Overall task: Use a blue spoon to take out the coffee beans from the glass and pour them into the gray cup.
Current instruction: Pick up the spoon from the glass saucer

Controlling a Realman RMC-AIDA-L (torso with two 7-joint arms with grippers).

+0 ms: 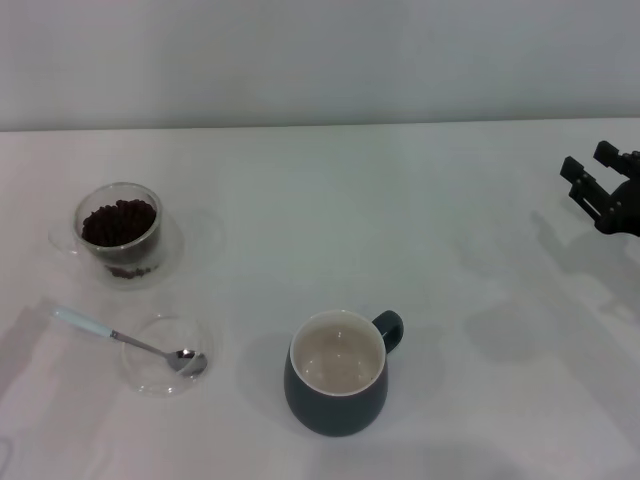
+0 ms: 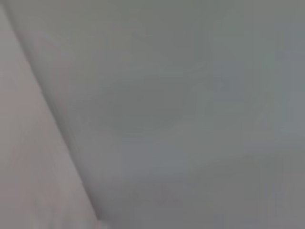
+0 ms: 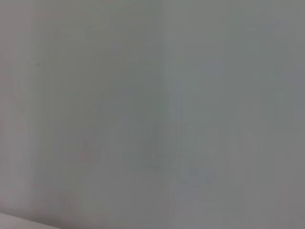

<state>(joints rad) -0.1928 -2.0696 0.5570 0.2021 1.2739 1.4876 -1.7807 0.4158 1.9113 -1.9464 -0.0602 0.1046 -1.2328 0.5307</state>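
Left of the gray cup (image 1: 337, 372) on the counter (image 1: 400, 200) lie the blue spoon (image 1: 120, 338) and — farther back — the glass (image 1: 120, 230) of coffee beans (image 1: 119, 222), while the right pincer (image 1: 592, 170) hovers released — fingers apart — well to the cup's right.

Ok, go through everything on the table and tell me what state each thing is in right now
glass: upright, filled with coffee beans, on a clear saucer.
blue spoon: lying free, bowl resting in the shallow glass dish.
gray cup: upright, empty, handle pointing away to the right.
right hand: open, off at the right edge, holding nothing.
left hand: not in view.
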